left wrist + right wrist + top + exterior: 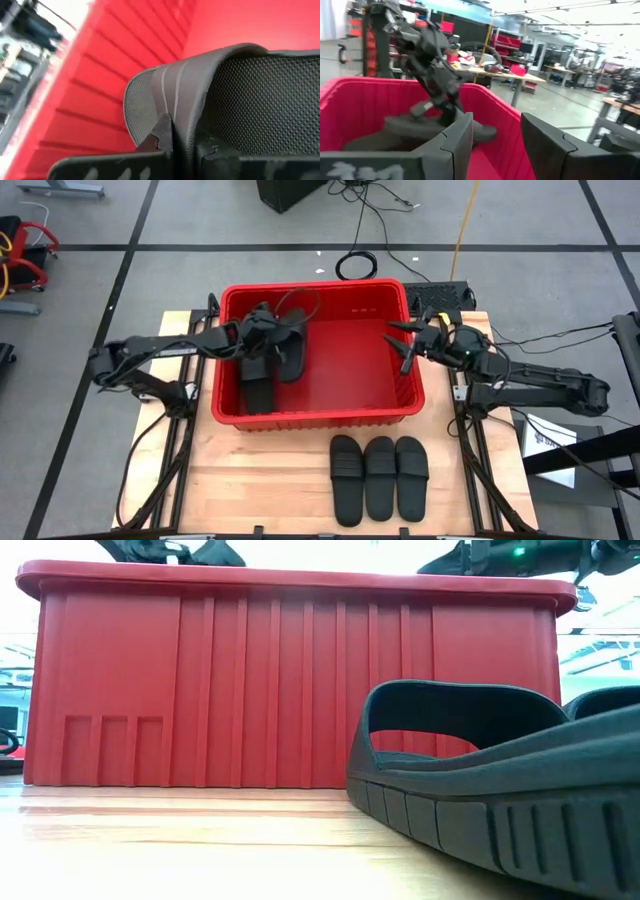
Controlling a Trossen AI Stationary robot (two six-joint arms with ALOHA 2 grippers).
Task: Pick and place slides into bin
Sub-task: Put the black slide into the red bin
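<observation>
The red bin (400,395) stands mid-table. My left gripper (268,330) reaches into its left half and is shut on a black slide (291,350). A second black slide (254,388) lies on the bin's floor beside it. My right gripper (403,340) hangs open and empty over the bin's right side, inside the rim; its two fingers (455,145) stand apart. Three more black slides (380,476) lie side by side, soles down, on the table in front of the bin. One of them shows at the right of the low view (480,770). My left gripper pinches the slide's curved strap at its edge (175,100) between its two fingers (161,131). The arm comes in from the table's left, slanting down into the bin. In the right wrist view the slide (440,127) lies about level below the fingers; whether it rests on the bin's floor I cannot tell.
The bin's ribbed front wall (290,680) blocks the low view. The bin's right half shows bare red floor (360,370). Bare wooden tabletop (260,480) lies left of the three slides. Cables (355,265) lie on the floor behind the table.
</observation>
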